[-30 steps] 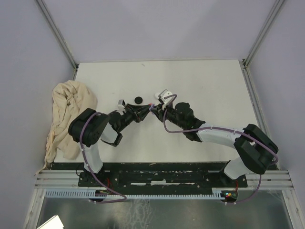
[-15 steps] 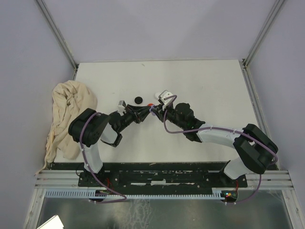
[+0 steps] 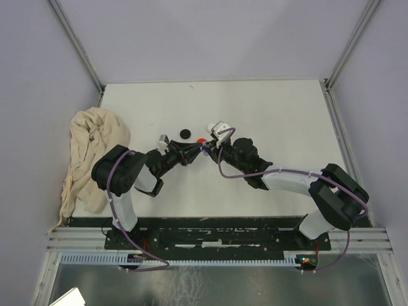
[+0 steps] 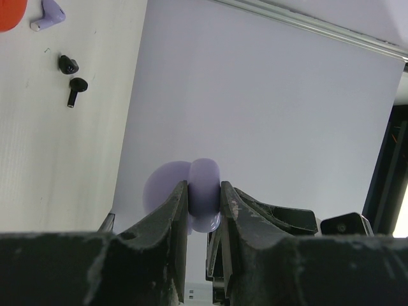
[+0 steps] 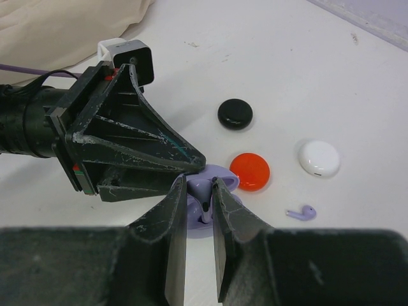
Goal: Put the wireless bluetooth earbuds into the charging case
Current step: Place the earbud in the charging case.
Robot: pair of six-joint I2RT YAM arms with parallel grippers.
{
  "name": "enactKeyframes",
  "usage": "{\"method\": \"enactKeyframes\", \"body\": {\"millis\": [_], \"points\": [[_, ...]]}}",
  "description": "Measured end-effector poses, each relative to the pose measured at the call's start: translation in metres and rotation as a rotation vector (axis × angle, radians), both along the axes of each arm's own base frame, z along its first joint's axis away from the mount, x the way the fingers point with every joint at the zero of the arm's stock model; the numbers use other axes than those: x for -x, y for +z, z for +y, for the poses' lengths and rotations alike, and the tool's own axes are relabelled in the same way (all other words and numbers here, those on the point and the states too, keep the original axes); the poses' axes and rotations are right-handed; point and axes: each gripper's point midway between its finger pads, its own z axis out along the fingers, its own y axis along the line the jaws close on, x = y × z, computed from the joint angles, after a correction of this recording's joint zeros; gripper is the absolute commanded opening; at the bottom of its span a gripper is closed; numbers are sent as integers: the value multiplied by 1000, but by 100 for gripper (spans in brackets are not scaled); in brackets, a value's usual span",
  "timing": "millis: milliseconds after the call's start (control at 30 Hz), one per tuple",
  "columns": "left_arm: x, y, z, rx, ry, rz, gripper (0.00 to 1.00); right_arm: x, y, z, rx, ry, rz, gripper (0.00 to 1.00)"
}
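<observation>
Since a second ago my right arm [image 3: 287,182] edged aside, baring more of the red disc [image 3: 201,141] mid-frame. Left wrist: left tool [image 4: 204,187] clamped on the lilac case [image 4: 205,201], bottom centre. Right wrist: right tool [image 5: 199,185] pinches a lilac earbud [image 5: 201,192] at it

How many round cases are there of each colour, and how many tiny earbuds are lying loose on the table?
Black case: 1
Red case: 1
White case: 1
Lilac case: 1
Black earbuds, loose: 2
Lilac earbud, loose: 1
Total: 7
</observation>
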Motion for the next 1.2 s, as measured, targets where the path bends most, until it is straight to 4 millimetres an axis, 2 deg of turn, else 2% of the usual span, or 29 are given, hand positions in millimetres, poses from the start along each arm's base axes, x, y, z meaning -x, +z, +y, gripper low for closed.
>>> {"method": "enactKeyframes", "body": {"millis": [400, 533, 567, 767, 800, 967, 1167, 1200], "points": [[1, 0, -1, 1, -7, 1, 3, 0, -3, 0, 5, 0, 5, 3], [1, 1, -1, 6, -7, 5, 3, 2, -7, -2, 11, 0, 11, 8], [1, 1, -1, 7, -7, 6, 3, 2, -8, -2, 12, 1, 12, 12], [0, 4, -3, 13, -11, -2, 3, 3, -12, -4, 9, -4, 20, 55], [0, 4, -3, 13, -11, -2, 3, 3, -11, -4, 5, -7, 21, 59], [-3, 7, -4, 19, -10, -9, 3, 9, -2, -13, -21, -22, 12, 70], [-8, 11, -3, 25, 7, -21, 3, 10, 35, -34, -81, -101, -43, 78], [-9, 11, -3, 25, 12, -20, 3, 9, 39, -37, -85, -117, -48, 82]]}}
